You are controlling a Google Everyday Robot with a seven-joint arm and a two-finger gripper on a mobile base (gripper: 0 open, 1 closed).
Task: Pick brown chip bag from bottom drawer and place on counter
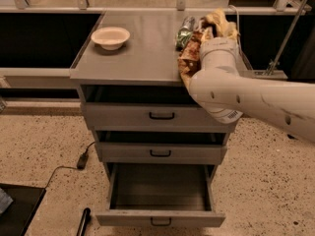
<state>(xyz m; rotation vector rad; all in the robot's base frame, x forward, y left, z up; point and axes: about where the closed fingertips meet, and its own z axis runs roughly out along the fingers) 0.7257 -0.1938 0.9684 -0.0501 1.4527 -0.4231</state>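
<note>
The brown chip bag (pixel 189 57), crumpled with tan-yellow edges, stands up on the right side of the counter (pixel 142 55). My gripper (pixel 210 32) is over that same spot, mostly hidden behind my white wrist and opening at the bag, which sticks out to the left of the wrist and above it. The bag's lower edge looks to be at or just above the counter top; I cannot tell if it touches. The bottom drawer (pixel 160 218) is pulled fully open and shows an empty grey floor.
A shiny green foil bag (pixel 184 32) lies just left of the chip bag. A pale bowl (pixel 110 37) sits at the counter's back left. The two upper drawers are slightly ajar. A black cable and plug (pixel 82 160) and a dark mat (pixel 17 213) lie on the floor at the left.
</note>
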